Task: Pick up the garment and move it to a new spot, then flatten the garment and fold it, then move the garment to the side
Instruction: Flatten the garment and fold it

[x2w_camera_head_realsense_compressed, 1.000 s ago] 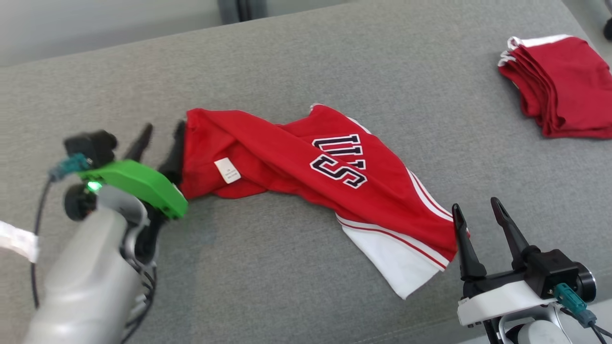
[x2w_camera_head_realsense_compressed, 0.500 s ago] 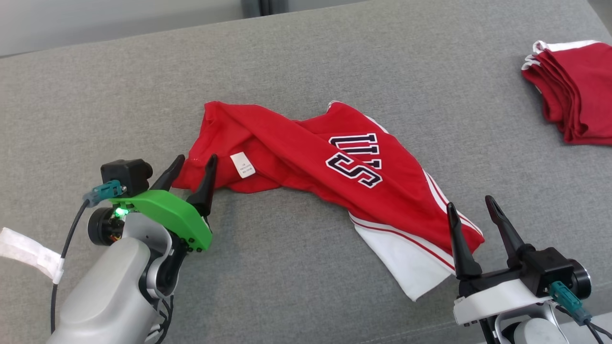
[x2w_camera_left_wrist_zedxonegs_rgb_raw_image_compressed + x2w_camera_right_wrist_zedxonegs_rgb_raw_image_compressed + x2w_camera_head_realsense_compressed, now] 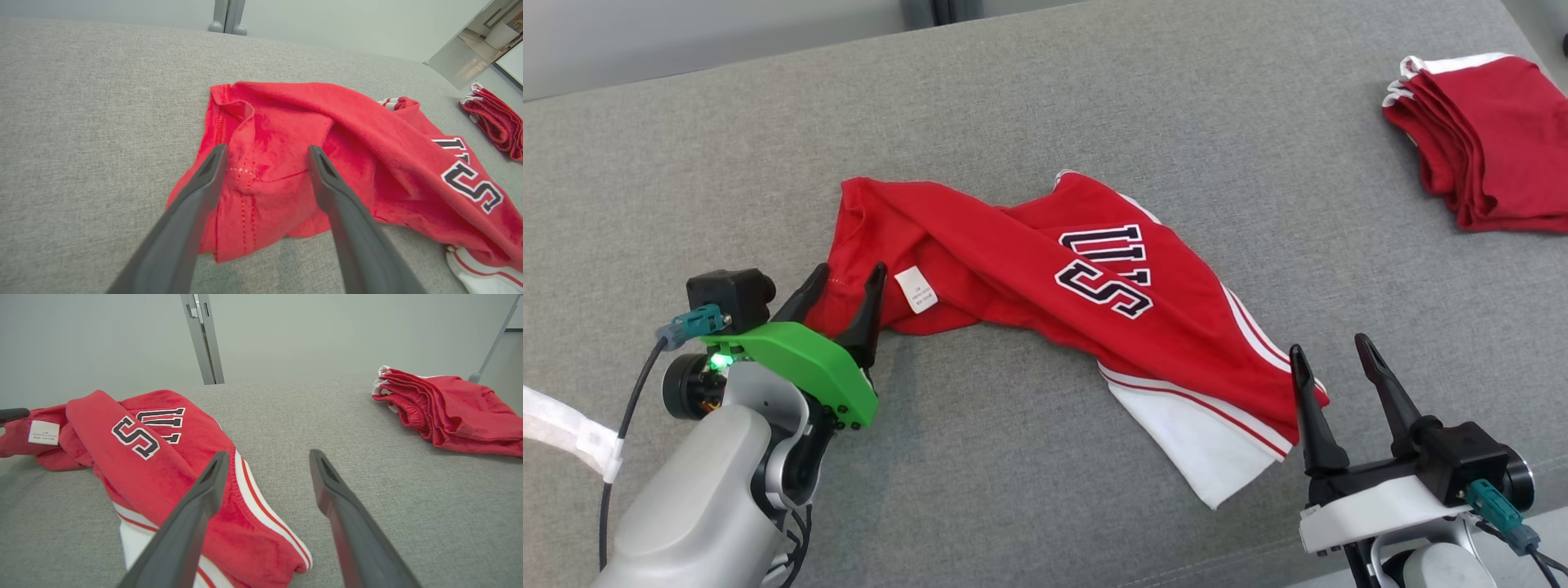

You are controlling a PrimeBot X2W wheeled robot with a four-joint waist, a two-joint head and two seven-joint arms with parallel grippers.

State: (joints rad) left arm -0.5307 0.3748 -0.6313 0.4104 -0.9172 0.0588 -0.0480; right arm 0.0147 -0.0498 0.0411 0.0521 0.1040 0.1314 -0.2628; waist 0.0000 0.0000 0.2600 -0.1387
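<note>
I'm on the first step here, the pick-up. The garment, soft red jersey knit with dark, white-edged lettering, lies twisted into a long diagonal ridge in the middle of the grey woven tabletop. My left end effector is at its left end, fingers spread wide with the stitched hem corner between them and nothing gripped. From the wrist view I can't quite tell whether the tips touch the cloth. My right end effector hangs wide open and empty just beside the opposite end, where a white panel with red stripes fans out flat.

Next, I reckon, both need to come down, pinch the floppy cloth and lift together. A small white care label faces up near the left fingers. A folded stack of similar red pieces sits well apart, far right.
</note>
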